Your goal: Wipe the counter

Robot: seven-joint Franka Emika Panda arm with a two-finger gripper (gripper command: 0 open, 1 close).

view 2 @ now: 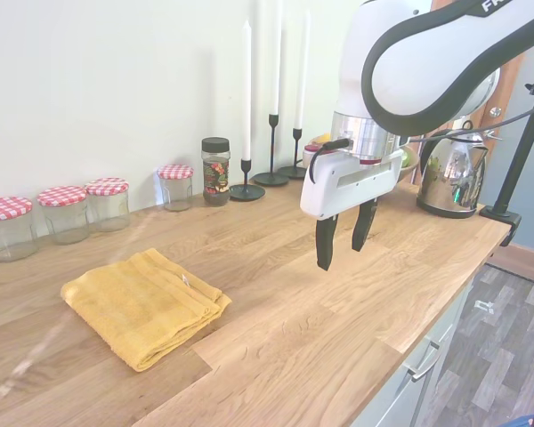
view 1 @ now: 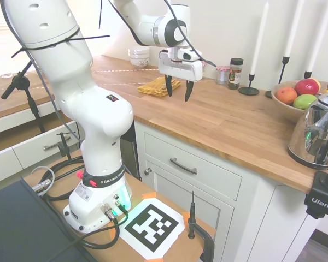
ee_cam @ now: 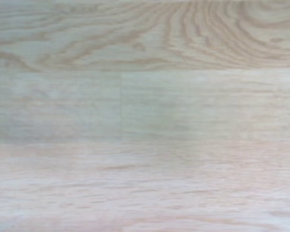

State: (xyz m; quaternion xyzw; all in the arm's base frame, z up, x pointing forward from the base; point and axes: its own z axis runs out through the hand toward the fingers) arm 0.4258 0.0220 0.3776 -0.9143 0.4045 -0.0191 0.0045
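The long butcher-block counter (view 2: 356, 294) of warm honey-brown wood strips runs along the wall over white cabinets, and on it, well apart from the arm's working end, lies a folded mustard-yellow cloth (view 2: 142, 305), flat and untouched. The white two-finger gripper (view 2: 344, 238) hangs above bare wood with its dark fingers (view 2: 326, 243) pointing straight down; they stand fully apart, hold nothing and touch nothing, with a clear gap showing beneath their tips in both outside views. The wrist view shows only blurred wood grain, which fits a gripper poised over empty worktop. The step in hand looks to be fetching the cloth, since no wiping can begin without it. To do this well, the gripper should travel across to a spot over the cloth's thick folded edge, keep its fingers spread wide enough to straddle several layers, then descend until the tips press lightly into the fabric before closing, so the whole stack comes along rather than one loose ply. Beyond the cloth, a row of glass jars with red-checked lids (view 2: 67, 212) lines the wall, so sweeping strokes should stay short of them and of the black candlesticks (view 2: 247, 189) further along.
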